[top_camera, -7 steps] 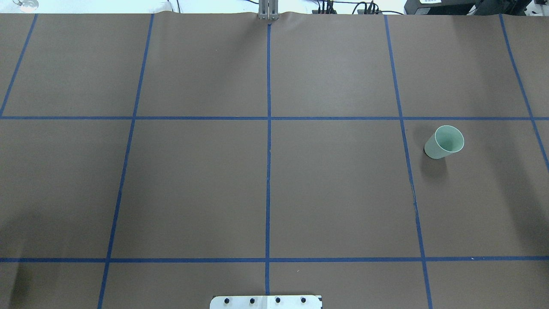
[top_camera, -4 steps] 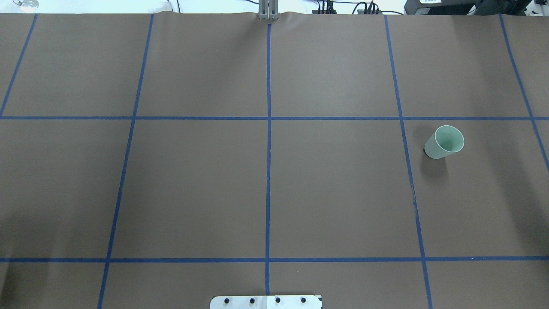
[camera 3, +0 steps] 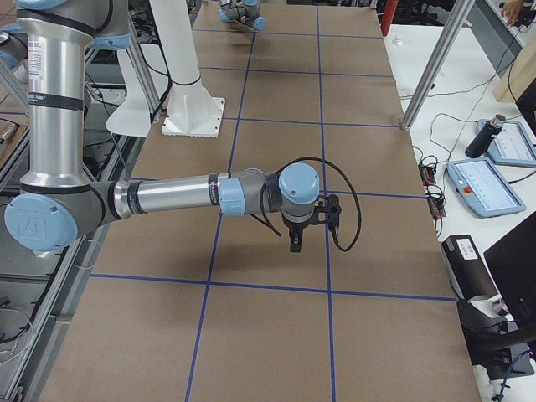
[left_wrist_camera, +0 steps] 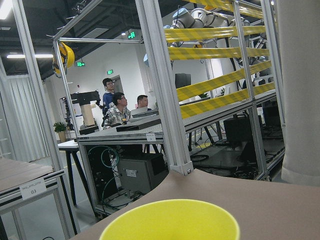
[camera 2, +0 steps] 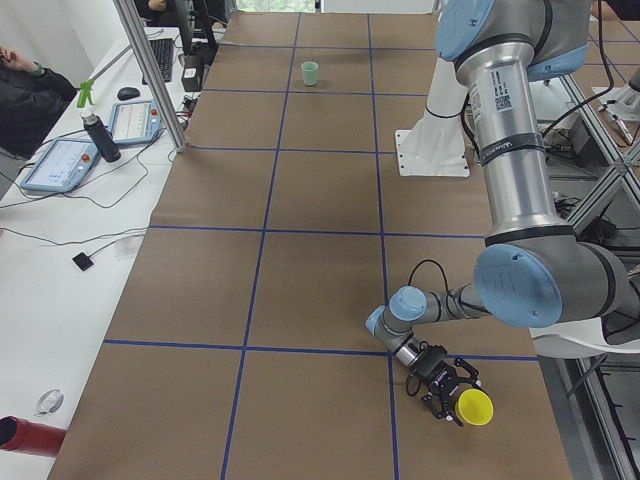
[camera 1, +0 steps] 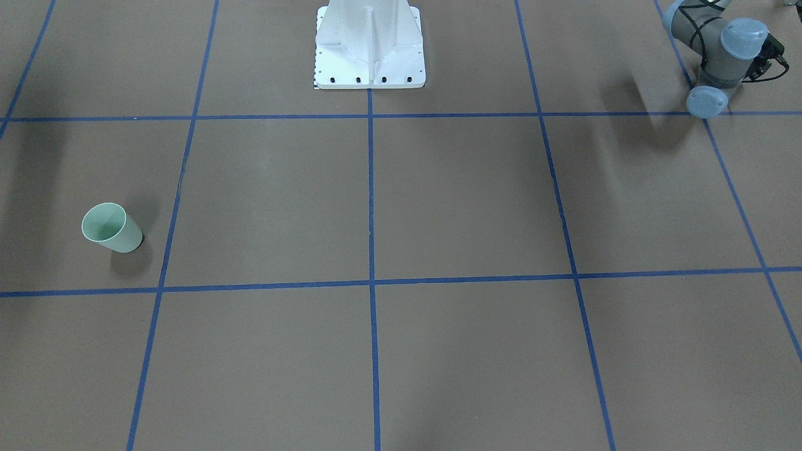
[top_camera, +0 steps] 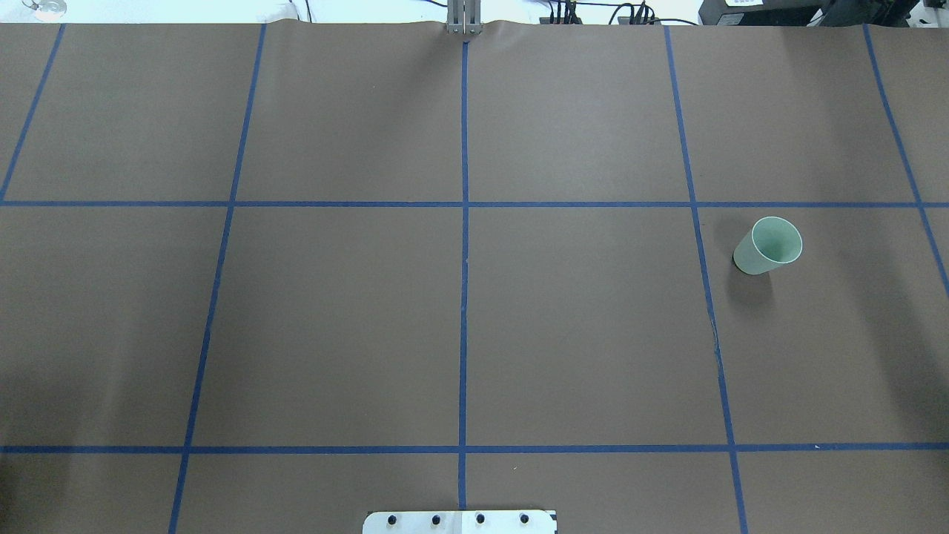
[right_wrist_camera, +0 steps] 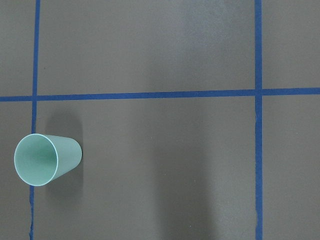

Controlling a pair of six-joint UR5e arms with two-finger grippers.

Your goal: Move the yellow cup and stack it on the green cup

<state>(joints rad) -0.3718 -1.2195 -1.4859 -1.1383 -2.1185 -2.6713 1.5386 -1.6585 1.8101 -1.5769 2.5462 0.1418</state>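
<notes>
Green cup (top_camera: 768,246) stands upright, unmoved since the earlier frames. Yellow cup (camera 2: 475,407) sits at left gripper (camera 2: 448,388). How far left gripper and right gripper (camera 3: 294,244) are open cannot be told.

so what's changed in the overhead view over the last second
Nothing moved, and nothing was gripped or released. Only a faint shadow at the view's lower left edge has faded. The green cup stands upright in the same spot.

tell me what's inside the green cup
Nothing shows inside the green cup; its floor and most of its inner wall look bare from above, a sliver behind the rim hidden. The yellow cup is far off.
</notes>
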